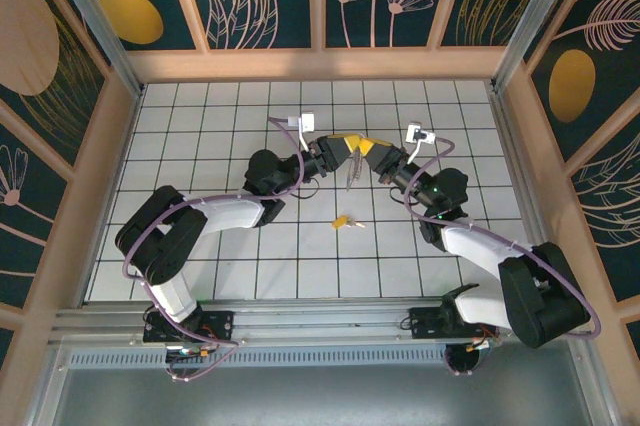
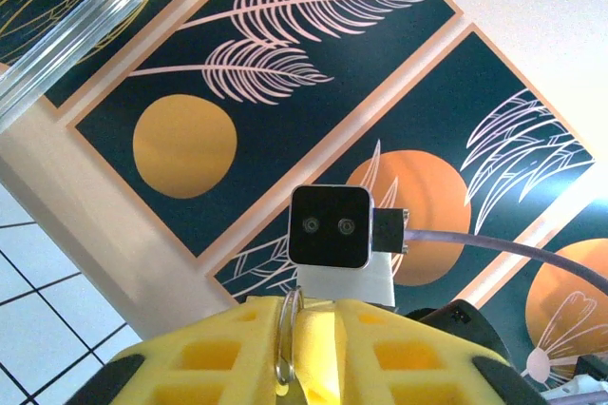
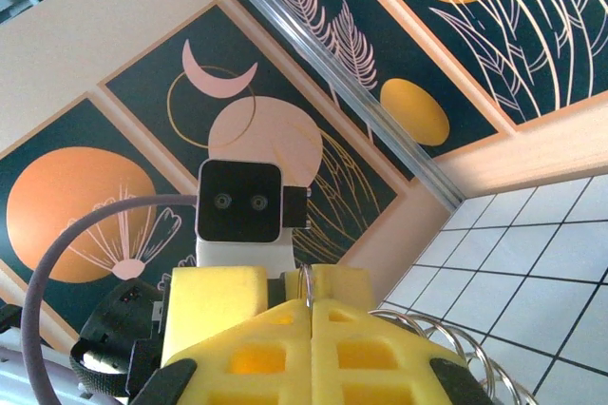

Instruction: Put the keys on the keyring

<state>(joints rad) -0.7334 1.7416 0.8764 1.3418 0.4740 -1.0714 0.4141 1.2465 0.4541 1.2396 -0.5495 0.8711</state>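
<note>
A yellow-headed key (image 1: 343, 220) lies on the white tiled table (image 1: 200, 146).

light: bright, even | shadows: faint (soft-edged) | wrist views: foreground blurred, white patches washed out

Open floor tiles (image 1: 200, 116) surround the loose key (image 1: 343, 221).

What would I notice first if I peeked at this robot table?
Probably the yellow-tipped left gripper and right gripper meeting nose to nose above the middle of the white tiled table, the right one pinching a thin metal keyring. Then a little key with a yellow head, lying alone on the tiles nearer the arms' bases.
</note>
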